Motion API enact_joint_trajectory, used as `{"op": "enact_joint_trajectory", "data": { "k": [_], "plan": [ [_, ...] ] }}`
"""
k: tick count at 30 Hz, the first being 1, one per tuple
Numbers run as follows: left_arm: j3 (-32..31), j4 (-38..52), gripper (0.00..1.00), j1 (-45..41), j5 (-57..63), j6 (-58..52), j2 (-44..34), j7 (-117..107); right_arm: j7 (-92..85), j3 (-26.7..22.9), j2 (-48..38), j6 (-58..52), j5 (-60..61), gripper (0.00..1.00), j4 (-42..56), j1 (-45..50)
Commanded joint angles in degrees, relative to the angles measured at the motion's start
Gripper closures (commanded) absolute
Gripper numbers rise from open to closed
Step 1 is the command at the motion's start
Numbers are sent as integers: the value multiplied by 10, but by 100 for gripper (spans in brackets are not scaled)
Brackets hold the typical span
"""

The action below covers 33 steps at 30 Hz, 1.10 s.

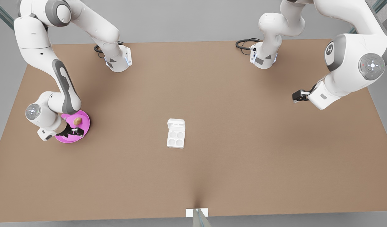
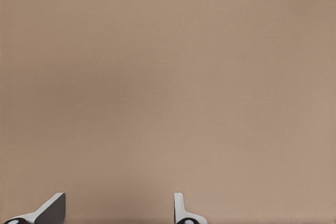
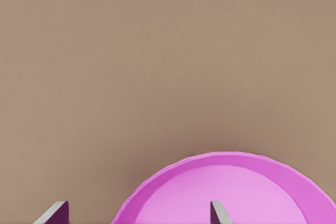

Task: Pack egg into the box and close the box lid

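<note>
The right pincer [image 1: 74, 132] is hovering over the pink plate [image 1: 84, 127] at the front view's left, its fingers [image 3: 218, 213] standing apart with nothing between them. The egg [image 1: 77, 121] is lying on that plate, just beside the right pincer. The box [image 1: 176, 139] is sitting open at the middle of the desk [image 1: 244, 151], well apart from both pincers, with the box lid [image 1: 176, 125] lying flat behind its four cups. The left pincer [image 1: 297, 96] is waiting above bare desk, fingers [image 2: 181, 208] apart.
</note>
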Motion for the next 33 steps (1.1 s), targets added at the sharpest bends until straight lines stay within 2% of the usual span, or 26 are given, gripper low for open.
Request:
{"op": "enact_joint_trajectory", "data": {
  "k": [1, 7, 12, 33],
  "plan": [
    [0, 0, 0, 0, 0, 0, 0, 1, -58, -4, 11, 0, 0, 0, 4, 0],
    [-1, 0, 0, 0, -1, 0, 1, 1, -59, -11, 13, -29, -5, 0, -9, -20],
    [-1, 0, 0, -4, -1, 0, 2, 1, -49, -11, -31, -51, -5, 0, -81, -23],
    [-1, -1, 0, -5, -1, 0, 8, 1, -27, -11, -17, -41, -7, 0, -89, -41]
  ]
}}
